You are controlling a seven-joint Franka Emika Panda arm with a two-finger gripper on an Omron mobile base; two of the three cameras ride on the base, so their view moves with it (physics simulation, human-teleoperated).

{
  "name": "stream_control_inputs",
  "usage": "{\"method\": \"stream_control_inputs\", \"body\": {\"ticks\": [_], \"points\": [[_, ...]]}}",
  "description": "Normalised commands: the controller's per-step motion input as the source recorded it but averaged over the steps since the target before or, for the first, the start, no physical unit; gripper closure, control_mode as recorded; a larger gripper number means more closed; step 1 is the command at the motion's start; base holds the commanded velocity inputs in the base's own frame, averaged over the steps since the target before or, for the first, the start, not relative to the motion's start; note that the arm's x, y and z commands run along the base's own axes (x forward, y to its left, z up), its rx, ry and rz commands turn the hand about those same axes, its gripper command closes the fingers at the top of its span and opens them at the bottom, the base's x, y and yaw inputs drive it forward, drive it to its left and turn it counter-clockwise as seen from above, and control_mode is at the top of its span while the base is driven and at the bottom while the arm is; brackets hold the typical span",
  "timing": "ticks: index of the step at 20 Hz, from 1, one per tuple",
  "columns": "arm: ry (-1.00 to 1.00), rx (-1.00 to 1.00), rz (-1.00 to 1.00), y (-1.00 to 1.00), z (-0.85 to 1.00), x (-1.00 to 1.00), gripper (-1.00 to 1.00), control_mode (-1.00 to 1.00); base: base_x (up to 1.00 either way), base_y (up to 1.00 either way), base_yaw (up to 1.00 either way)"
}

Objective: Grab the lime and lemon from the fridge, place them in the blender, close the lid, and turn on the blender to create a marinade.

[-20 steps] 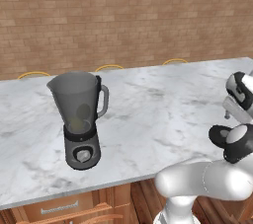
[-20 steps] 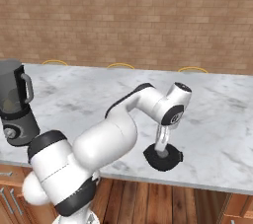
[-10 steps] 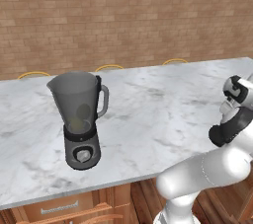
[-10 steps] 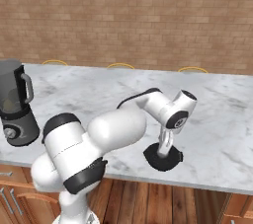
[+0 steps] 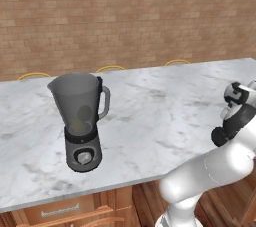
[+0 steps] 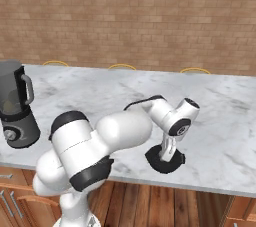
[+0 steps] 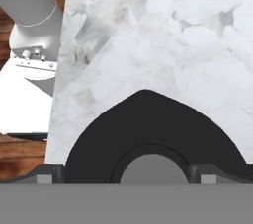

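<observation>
My claw (image 7: 126, 174) hangs directly over the lid (image 7: 153, 139), which lies flat on the marble counter (image 7: 163, 35) close to its near edge. In the hand view my two finger tips (image 7: 47, 172) stand spread wide, one on each side of the lid's grey centre cap (image 7: 150, 168), with the black disc between them. Neither tip grips the cap; whether the tips touch the disc's surface I cannot tell.

In the right base view the lid (image 6: 159, 163) sits near the front edge of the counter (image 6: 215, 106), toward the right, and my claw (image 6: 166, 154) points straight down onto it.

The blender (image 5: 81, 120) stands upright on the left part of the counter (image 5: 165, 106), well apart from the lid. Its smoky jug is open at the top, with the handle on the right side and the silver knob on the front of the dark base. Through the jug wall a pale yellowish shape shows low inside; it is too blurred to name. In the right base view the blender (image 6: 16, 105) stands at the far left of the frame.

A brick wall (image 5: 130, 16) runs behind the counter, and wooden cupboards (image 5: 60, 211) sit below its front edge.
</observation>
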Motion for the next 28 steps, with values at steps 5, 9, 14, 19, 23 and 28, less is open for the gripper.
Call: {"method": "stream_control_inputs", "body": {"ticks": [5,9,14,19,23,28], "points": [[0.0,0.0,0.0,0.0,-0.22,0.06,-1.0,-1.0,0.0,0.0,0.0],[-0.01,0.0,0.0,0.0,-0.23,0.04,-1.0,-1.0,0.0,0.0,0.0],[-0.01,0.0,0.0,0.0,-0.24,0.05,-1.0,-1.0,0.0,0.0,0.0],[-0.02,0.0,0.0,0.0,-0.26,0.04,-1.0,-1.0,0.0,0.0,0.0],[-0.09,0.0,0.01,0.0,-0.36,0.0,1.0,-1.0,0.0,0.0,0.0],[-0.12,0.0,0.01,-0.08,-0.36,-0.02,1.0,-1.0,0.0,0.0,0.0]]}}
